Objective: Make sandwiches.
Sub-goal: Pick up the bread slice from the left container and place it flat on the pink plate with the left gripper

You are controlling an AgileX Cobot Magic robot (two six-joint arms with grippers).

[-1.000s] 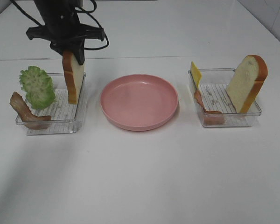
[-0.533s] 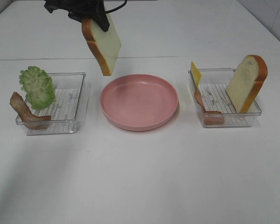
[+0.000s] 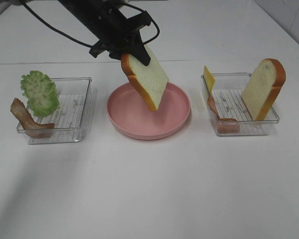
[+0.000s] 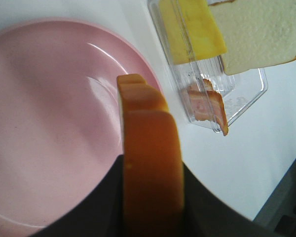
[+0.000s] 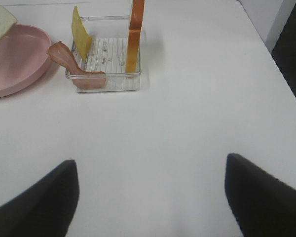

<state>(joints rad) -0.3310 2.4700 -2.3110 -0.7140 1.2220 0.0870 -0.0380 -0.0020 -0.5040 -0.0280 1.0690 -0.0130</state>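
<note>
Left gripper [image 3: 134,51]: jaws closed to the thickness of one white toy bread slice with orange-brown crust [image 3: 147,79], pinching its two flat faces near the upper edge. In the left wrist view, dark fingers [image 4: 101,207] pressed against either side of the crust.

Held slice: hangs tilted from the jaws, long axis running down and away from the fingertips, free end lowest. White face turned toward the high camera, crust edge on the underside.

Directly below the jaws and the slice: round pink plastic plate [image 3: 139,130]. Contact between slice end and plate not determinable; looks clear of it.

Beyond the jaws, past the plate: clear plastic tray [image 3: 249,130] holding a second bread slice [image 3: 263,89] leaning on edge, a yellow cheese square [image 3: 209,78] against the wall nearest the plate, and a brown bacon strip [image 3: 222,118].

Behind the jaws, on the plate's other side: second clear tray [image 3: 65,133] with a green lettuce leaf [image 3: 40,93] and a second bacon strip [image 3: 25,117] draped over its wall.

Right gripper [image 5: 150,197]: jaws spread wide, nothing between them, over bare white table [image 5: 187,123]. Well ahead of these jaws: the tray with the cheese.
</note>
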